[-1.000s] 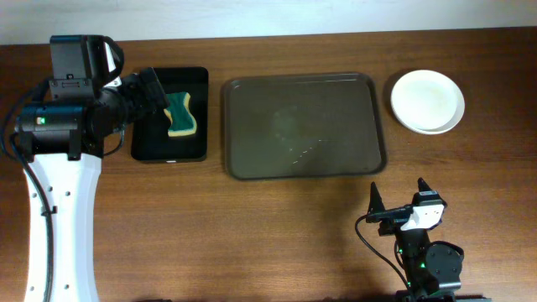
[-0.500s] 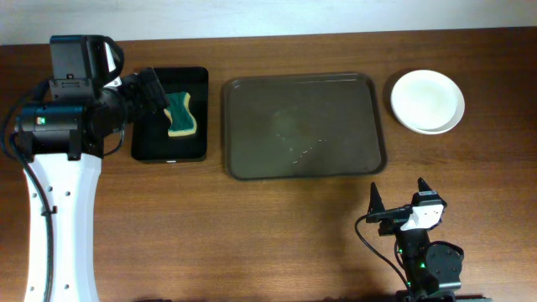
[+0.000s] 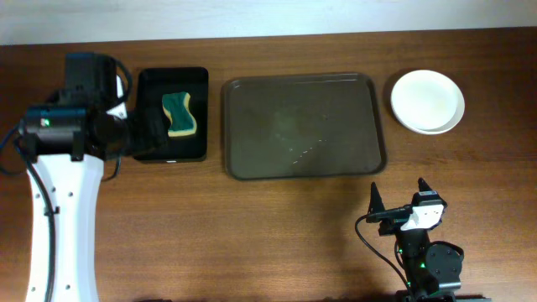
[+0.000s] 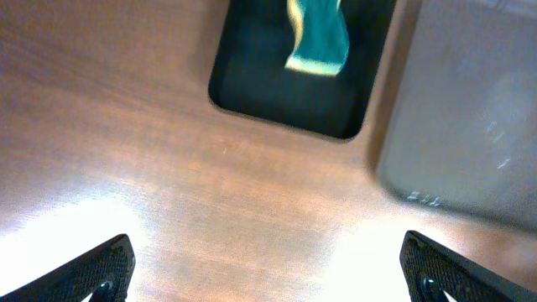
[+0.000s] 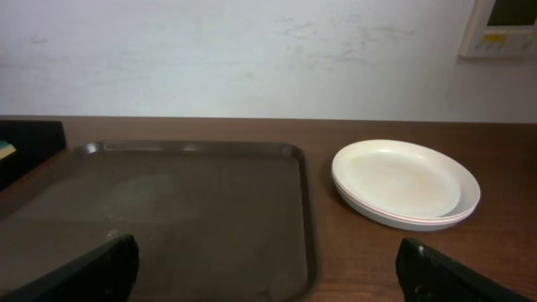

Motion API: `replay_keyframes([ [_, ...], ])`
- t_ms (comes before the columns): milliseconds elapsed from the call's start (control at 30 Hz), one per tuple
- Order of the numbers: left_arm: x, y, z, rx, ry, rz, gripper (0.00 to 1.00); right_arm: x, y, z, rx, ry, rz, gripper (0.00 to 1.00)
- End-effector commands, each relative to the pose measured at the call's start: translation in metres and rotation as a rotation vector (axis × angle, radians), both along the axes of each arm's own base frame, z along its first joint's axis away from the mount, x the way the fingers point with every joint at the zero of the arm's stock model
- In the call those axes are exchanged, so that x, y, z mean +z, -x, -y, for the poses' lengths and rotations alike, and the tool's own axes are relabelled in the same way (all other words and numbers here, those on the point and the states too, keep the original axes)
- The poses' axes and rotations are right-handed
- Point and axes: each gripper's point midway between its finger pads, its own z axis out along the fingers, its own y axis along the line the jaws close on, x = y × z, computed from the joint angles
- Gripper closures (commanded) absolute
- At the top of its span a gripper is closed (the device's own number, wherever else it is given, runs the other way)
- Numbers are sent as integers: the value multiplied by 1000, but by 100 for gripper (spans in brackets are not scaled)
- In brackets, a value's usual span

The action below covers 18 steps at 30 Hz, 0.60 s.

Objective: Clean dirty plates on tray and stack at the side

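The plates [image 3: 427,101] sit stacked on the wood to the right of the tray; the right wrist view [image 5: 405,182] shows stacked rims and a faint yellowish tint on the top one. The dark brown tray [image 3: 302,126] holds no plates and has faint smears; it also shows in the right wrist view [image 5: 168,210] and the left wrist view [image 4: 470,109]. My left gripper [image 3: 149,134] is open and empty at the black tray's left front edge, its fingers wide apart in its wrist view [image 4: 268,273]. My right gripper [image 3: 398,210] is open and empty near the table's front, facing the tray [image 5: 268,273].
A small glossy black tray [image 3: 171,115] stands left of the brown tray with a green and yellow sponge [image 3: 178,115] lying in it, also seen in the left wrist view [image 4: 319,38]. A white wall runs behind the table.
My left gripper has drawn back from the sponge, toward the table's front. The sponge stays in the black tray. The right arm has not moved.
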Motion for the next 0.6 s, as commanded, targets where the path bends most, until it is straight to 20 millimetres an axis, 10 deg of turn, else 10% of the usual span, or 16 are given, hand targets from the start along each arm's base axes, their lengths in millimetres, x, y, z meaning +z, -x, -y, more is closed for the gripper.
replay_keyframes([
  [0, -3, 29, -4, -106, -61, 34, 1, -3, 0, 2, -11, 7, -2, 2],
  [567, -40, 73, 14, -232, -140, 944, 1, -3, 0, 2, -11, 7, -2, 2],
])
